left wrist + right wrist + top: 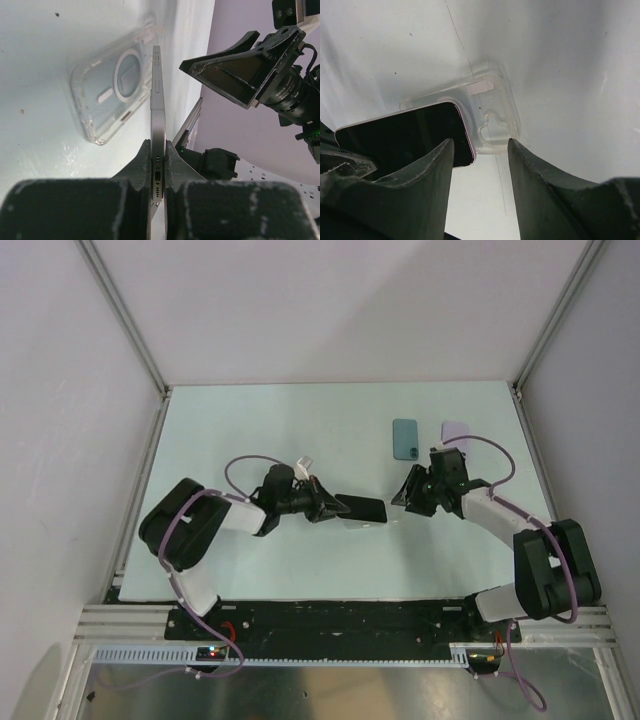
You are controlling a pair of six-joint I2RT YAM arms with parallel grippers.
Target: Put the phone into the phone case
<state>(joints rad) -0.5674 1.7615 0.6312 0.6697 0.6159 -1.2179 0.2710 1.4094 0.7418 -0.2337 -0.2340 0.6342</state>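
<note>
The phone (366, 508), black screen up, is held just above the table at mid-table. My left gripper (330, 508) is shut on its bottom end. In the left wrist view the phone (156, 95) shows edge-on, clamped between both fingers of that gripper (158, 161). The clear phone case (111, 92) lies on the table beside and partly under it. My right gripper (403, 496) stands open just right of the phone's free end. In the right wrist view its fingertips (445, 150) flank the phone's free end and the case's edge, touching neither.
A teal phone-shaped slab (404, 438) and a pale lavender one (457, 429) lie at the back right of the table (250, 430). White walls and metal frame rails (145, 480) close in the sides. The right gripper (240, 70) looms close in the left wrist view.
</note>
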